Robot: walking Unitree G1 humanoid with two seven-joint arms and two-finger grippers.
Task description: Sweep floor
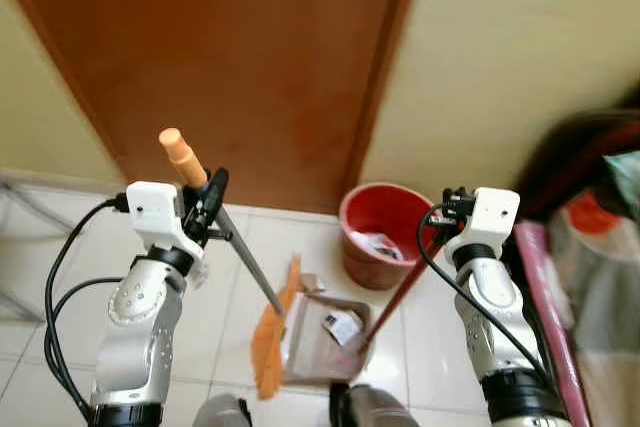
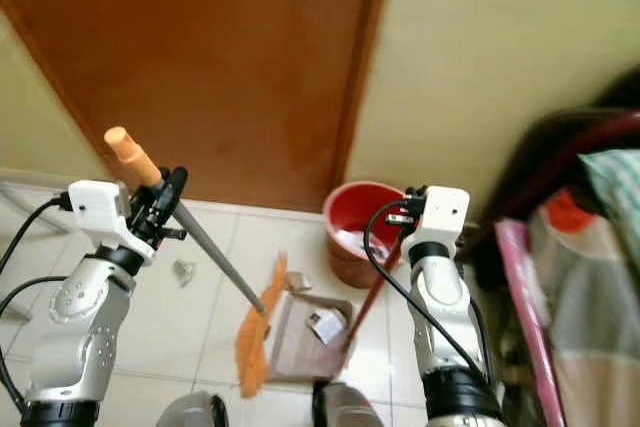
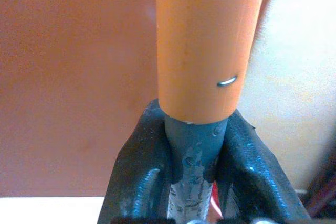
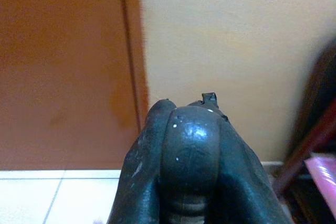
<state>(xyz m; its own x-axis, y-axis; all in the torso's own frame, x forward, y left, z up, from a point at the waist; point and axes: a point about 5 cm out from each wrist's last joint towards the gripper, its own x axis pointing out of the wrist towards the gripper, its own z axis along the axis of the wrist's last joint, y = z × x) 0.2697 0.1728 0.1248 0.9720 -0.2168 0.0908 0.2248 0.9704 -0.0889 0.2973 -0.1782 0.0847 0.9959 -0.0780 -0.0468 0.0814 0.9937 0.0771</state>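
Head views: left gripper (image 1: 207,203) jaws clenched on the broom (image 1: 268,342), whose bristles touch the dustpan (image 1: 322,337); the right gripper (image 1: 447,209) grasps the dustpan's pole. Left wrist view: the grip is narrow, so the broom might twist, scattering litter

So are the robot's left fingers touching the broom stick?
Touching. In the left wrist view, both black fingers press against the grey broom stick just below its orange grip, with no gap on either side.

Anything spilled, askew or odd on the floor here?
A small crumpled scrap lies loose on the tiles left of the broom head, outside the dustpan. Paper litter sits in the dustpan and the red bucket; nothing looks damaged.
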